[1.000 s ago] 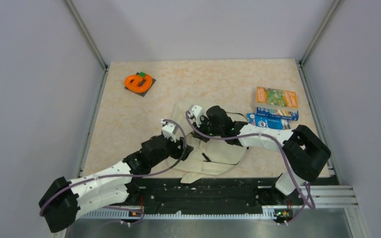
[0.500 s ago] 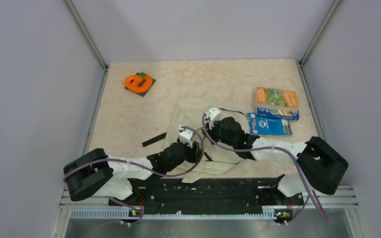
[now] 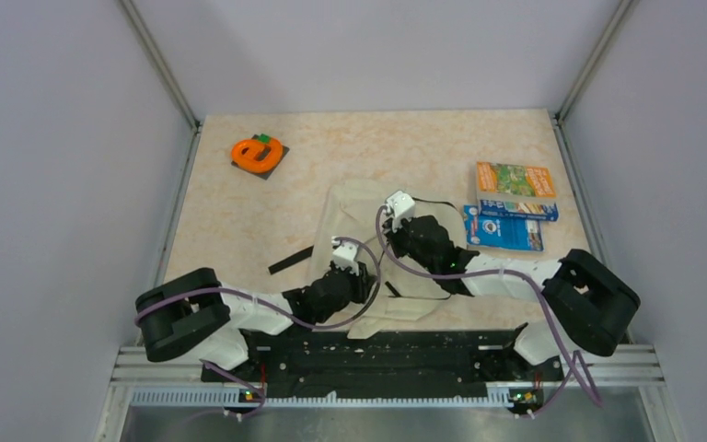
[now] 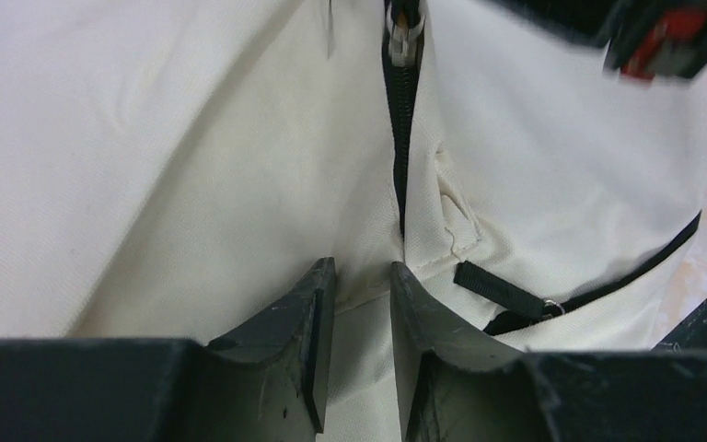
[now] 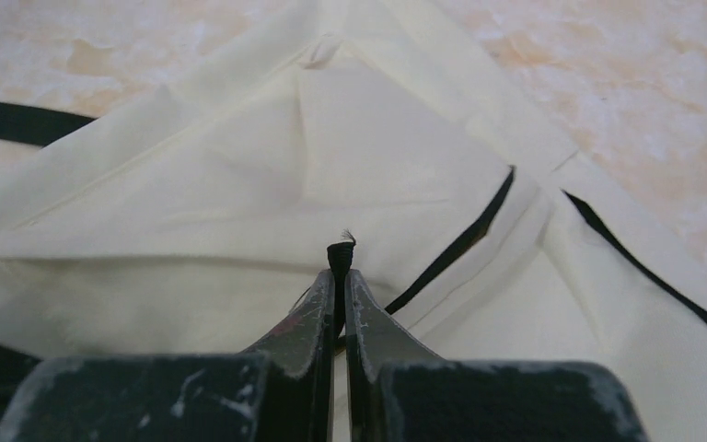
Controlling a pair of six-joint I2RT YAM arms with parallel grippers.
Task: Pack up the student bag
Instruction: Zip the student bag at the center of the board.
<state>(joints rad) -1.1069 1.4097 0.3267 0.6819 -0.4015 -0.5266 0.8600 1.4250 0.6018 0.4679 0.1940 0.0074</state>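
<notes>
The student bag [image 3: 345,212] lay crumpled on the surface [image 3: 405,147], directly beneath both sets of jaws. The left jaws stood narrow with a fold of its cream cloth between them, though from so close it was hard to judge how firmly they pinched it. Just ahead of them the black zipper [image 4: 401,110] ran straight away. The right jaws were all but closed on a frayed black tab [image 5: 338,253], with cream panels spread beyond their tips. A blue booklet [image 3: 504,230] lay off to the right of the right jaws.
</notes>
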